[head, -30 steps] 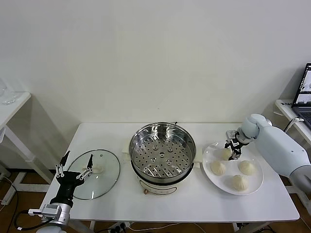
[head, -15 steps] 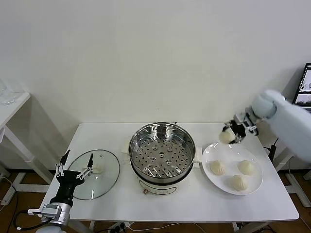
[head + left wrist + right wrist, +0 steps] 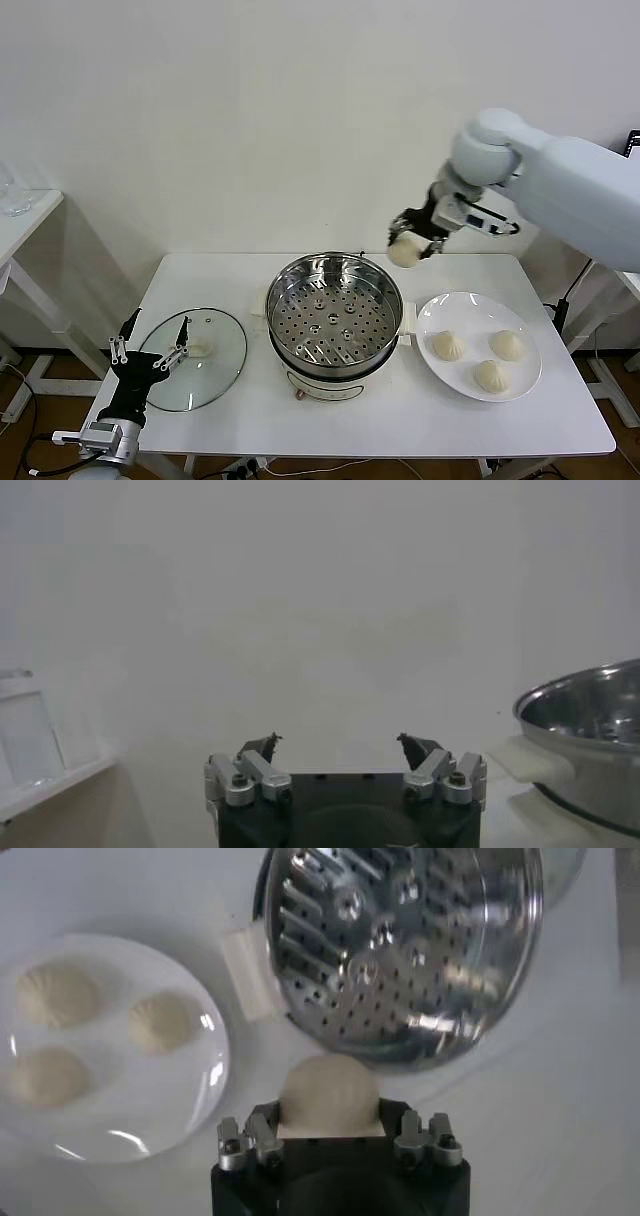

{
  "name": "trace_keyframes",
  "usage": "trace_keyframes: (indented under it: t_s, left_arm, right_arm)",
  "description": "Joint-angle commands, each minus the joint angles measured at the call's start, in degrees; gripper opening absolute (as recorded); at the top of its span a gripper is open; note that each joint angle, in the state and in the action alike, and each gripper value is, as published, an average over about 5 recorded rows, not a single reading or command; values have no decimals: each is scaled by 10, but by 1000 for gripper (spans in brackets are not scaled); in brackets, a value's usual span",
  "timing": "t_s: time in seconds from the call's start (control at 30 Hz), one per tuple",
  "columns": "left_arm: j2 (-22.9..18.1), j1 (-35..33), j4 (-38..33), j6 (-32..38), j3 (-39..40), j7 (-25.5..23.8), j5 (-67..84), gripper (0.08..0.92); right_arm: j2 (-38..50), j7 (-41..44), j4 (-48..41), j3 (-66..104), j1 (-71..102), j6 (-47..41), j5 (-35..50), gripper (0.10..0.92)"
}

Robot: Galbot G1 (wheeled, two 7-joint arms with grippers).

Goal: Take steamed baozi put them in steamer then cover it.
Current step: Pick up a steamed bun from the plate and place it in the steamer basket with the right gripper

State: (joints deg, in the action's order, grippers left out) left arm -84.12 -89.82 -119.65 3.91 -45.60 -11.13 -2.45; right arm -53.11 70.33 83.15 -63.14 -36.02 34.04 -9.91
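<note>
Head view. Right gripper [image 3: 407,247]: raised above the table, pinching one steamed baozi [image 3: 404,252] between its jaws. Steamer [image 3: 334,310]: below and to the gripper's left, pot mouth uncovered, perforated tray bare; the held bun hangs about over the pot's right rim, not yet over the tray centre. White plate [image 3: 525,380]: below and to the gripper's right, carrying three remaining buns [image 3: 449,346]. Cover [image 3: 197,358]: flat on the table on the far side of the steamer from the right gripper. Left gripper [image 3: 152,347]: raised near the table's left edge, fingers spread wide, tips well above the cover, gripping nothing.

Left wrist view. Left gripper [image 3: 341,754]: both fingertips stand well apart with nothing between them. Steamer's rim [image 3: 585,705] and cream side handle visible off to one side.

Right wrist view. Right gripper [image 3: 336,1130]: jaws closed on the bun [image 3: 329,1092], which sits between the fingers, bulging forward of them. Steamer tray [image 3: 405,943]: ahead of the gripper, its near rim just beyond the bun. Plate [image 3: 185,1083] with three buns: off to the side, apart from the pot.

Risks, by judgement. Release from this spot: the bun could strike the rim and roll onto the table, since it is not clearly over the tray. Soft dough: the pinch may dent it or make it stick to a finger at opening. Release from height: bounce or tip-over on the metal tray.
</note>
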Motion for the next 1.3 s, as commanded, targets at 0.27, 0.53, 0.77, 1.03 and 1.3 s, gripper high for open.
trace_keyframes:
  t_s: [0.27,0.53,0.77,1.03,1.3]
  left_arm:
    - [5,5,15,2,-7,-3,3,823]
    - [2,4,18,5,-4,-4,2,823]
    - [2,0,15,8,-8,-4,2,823]
    - [1,-1,12,9,-8,-4,2,823]
    - [1,-3,14,10,-9,-4,2,823]
  right_arm:
    - [-149,-69,-109,-40,73,108,-112,679]
    - [-159,-79,-164,-15,124,108,-143,679]
    - [-162,-85,-183,-7,140,104,-151,681]
    - [-162,-87,-174,-7,139,88,-146,709]
    - [-121,-44,-136,-3,101,48,-39,821]
